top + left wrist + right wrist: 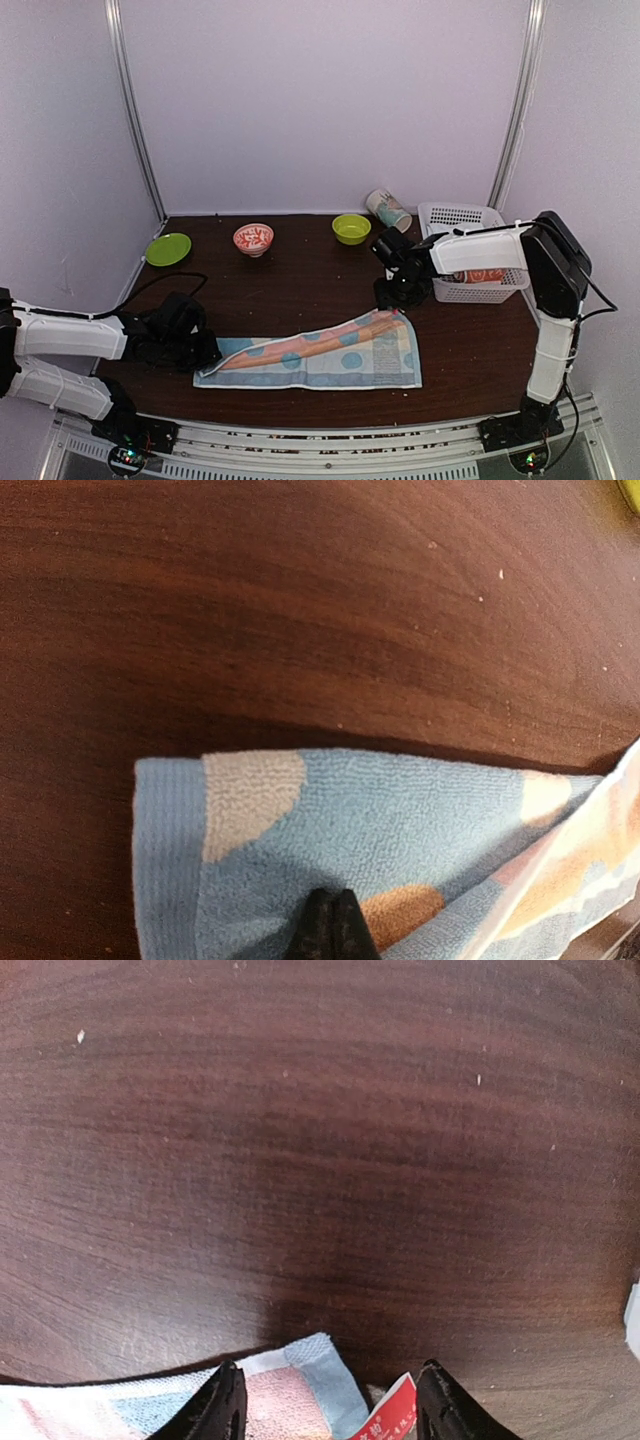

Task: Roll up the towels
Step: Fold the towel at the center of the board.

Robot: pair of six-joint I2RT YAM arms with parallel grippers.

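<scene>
Light blue towel (330,368): we see it spread flat by the near edge of the bench (300,280), long axis parallel to that edge.
Orange band (300,348): a long stripe of the blue towel itself, from its left end to its far right corner.
Left fingers (331,925): closed tight over the blue towel's left end; we cannot tell whether they pinch cloth.
Right fingers (400,300): apart, gripping nothing, astride that far right corner.
Coming move: we judge that rolling would run along the long axis; each arm is nearest its own end.
Red tag (385,1422): between the right fingers; white characters, unreadable.
Cup (388,210): beside the white basket (460,215), far right; print illegible.
</scene>
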